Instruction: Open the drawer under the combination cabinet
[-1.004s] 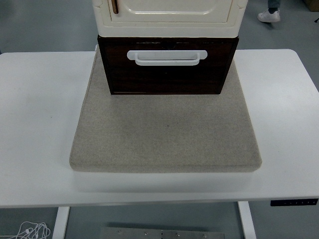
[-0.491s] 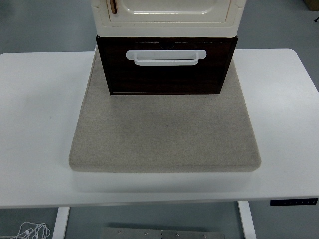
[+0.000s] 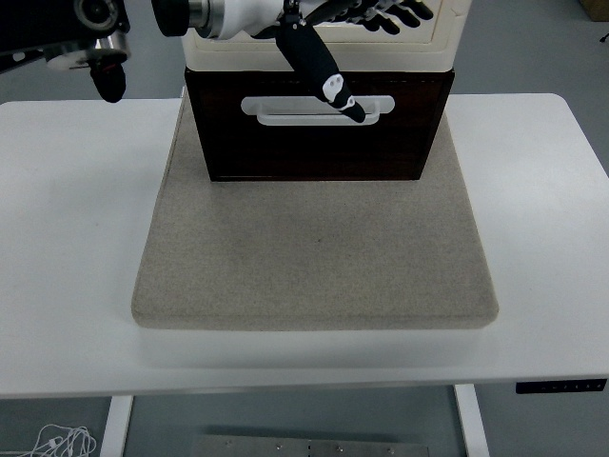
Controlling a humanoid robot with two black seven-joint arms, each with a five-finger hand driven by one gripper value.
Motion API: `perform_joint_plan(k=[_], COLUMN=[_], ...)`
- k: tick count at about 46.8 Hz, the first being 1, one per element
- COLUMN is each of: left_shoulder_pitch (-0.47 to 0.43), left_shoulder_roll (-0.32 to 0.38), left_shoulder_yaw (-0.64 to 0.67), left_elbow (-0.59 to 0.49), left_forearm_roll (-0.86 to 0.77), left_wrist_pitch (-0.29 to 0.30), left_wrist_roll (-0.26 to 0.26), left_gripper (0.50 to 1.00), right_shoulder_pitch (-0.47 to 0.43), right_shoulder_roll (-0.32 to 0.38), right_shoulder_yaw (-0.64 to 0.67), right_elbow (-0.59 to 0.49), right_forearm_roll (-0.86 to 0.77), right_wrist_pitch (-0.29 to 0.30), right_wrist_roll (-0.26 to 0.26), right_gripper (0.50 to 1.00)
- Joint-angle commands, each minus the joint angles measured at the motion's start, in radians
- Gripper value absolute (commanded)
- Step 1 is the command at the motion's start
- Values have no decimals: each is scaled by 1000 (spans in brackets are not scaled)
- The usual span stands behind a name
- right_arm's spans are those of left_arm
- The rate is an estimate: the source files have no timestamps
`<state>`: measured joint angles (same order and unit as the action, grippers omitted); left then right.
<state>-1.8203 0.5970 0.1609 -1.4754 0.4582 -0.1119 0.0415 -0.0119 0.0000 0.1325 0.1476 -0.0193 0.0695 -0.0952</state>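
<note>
Drawer (image 3: 317, 143) is what matters on this table: a dark brown box at the upper centre of the frame, sitting closed under the cream cabinet (image 3: 319, 52) that is stacked on it. Its front looks flush with the cabinet above, so I judge the opening is not yet begun. A white bar handle (image 3: 285, 116) runs across the upper part of the front, placed where fingers can hook behind it and pull toward the near edge.

From the upper left of the frame the left hand (image 3: 333, 38) reaches across the cabinet front. Its fingers are spread and hold nothing; most of them lie along the top edge of the frame, while one black digit (image 3: 319, 71) with a white patch points down and to the right, and its tip lies over the right end of the handle. Whether the tip really touches the bar I cannot tell from this high view. I think the hand is brought there in order to get a finger behind the bar.

Under the cabinet lies a grey felt mat (image 3: 314, 257), probably to keep the cabinet from sliding when the drawer is pulled. The mat rests on the white table (image 3: 67, 238), with free space in front for the drawer to come out. No right arm shows anywhere.
</note>
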Motion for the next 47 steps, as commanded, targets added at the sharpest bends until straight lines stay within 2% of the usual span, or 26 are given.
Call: perform_joint_plan(k=[1, 13, 22, 27, 39, 47], left_shoulder_pitch=[-14, -40, -40, -40, -28, -27], left_shoulder_roll=[-20, -72, -91, -109, -154, -160], left_shoulder_yaw=[20, 83, 81, 83, 89, 117], left_elbow=[0, 14, 30, 60, 125, 135], left_forearm_roll=[0, -15, -90, -131, -136, -139], left_wrist_pitch=[0, 6, 12, 9, 3, 0], left_wrist_roll=[70, 260, 354, 373, 374, 374], left_gripper=[1000, 1000, 1000, 1000, 1000, 1000], right_shoulder_pitch=[0, 0, 0, 0, 0, 0], right_shoulder_roll=[0, 0, 0, 0, 0, 0], right_shoulder_yaw=[-1, 1, -1, 1, 1, 1], right_elbow=[1, 0, 1, 1, 1, 1], right_forearm_roll=[-1, -1, -1, -1, -1, -1], right_wrist_pitch=[0, 0, 1, 0, 1, 0], right_wrist_roll=[0, 0, 0, 0, 0, 0], right_gripper=[926, 926, 926, 928, 928, 928])
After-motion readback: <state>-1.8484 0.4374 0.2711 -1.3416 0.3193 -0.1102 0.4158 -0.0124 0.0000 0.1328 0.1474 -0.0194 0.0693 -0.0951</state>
